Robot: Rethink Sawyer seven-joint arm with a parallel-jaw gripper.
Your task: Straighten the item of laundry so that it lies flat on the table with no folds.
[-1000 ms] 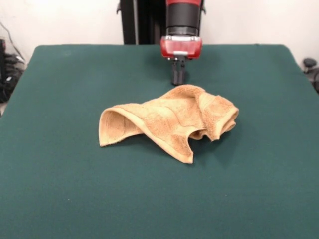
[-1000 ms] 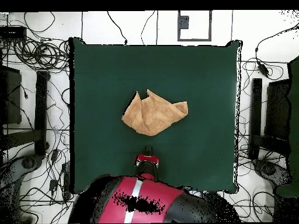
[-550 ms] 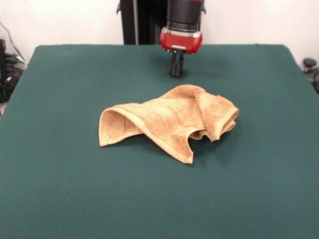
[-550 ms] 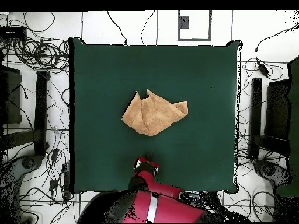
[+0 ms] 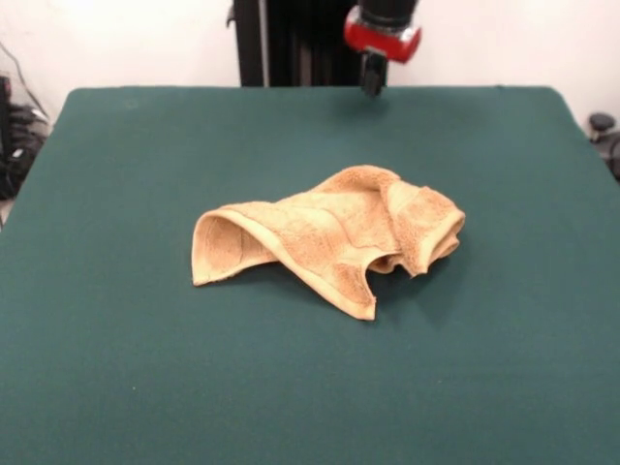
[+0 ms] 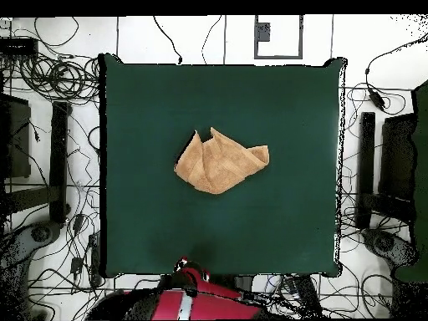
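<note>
The item of laundry [image 5: 329, 237], a tan-orange terry towel, lies crumpled near the middle of the dark green table [image 5: 116, 378]. Its left flap curls up and over, its right end is rolled into a thick fold, and one corner points toward the front edge. From overhead the item of laundry [image 6: 221, 160] shows as a bunched, irregular shape on the table [image 6: 288, 109]. My gripper [image 5: 373, 83] hangs over the table's far edge, well behind the towel and clear of it, shut and holding nothing. In the overhead view the gripper [image 6: 191, 267] sits at the table's bottom edge.
Wide bare green felt surrounds the towel on all sides. Cables and black equipment [image 6: 50, 159] lie on the floor beside the table. The dark pedestal column [image 5: 281, 44] stands behind the far edge.
The gripper has drawn back from just behind the towel to the table's far edge, shifting slightly right in the front view. The towel has not moved.
</note>
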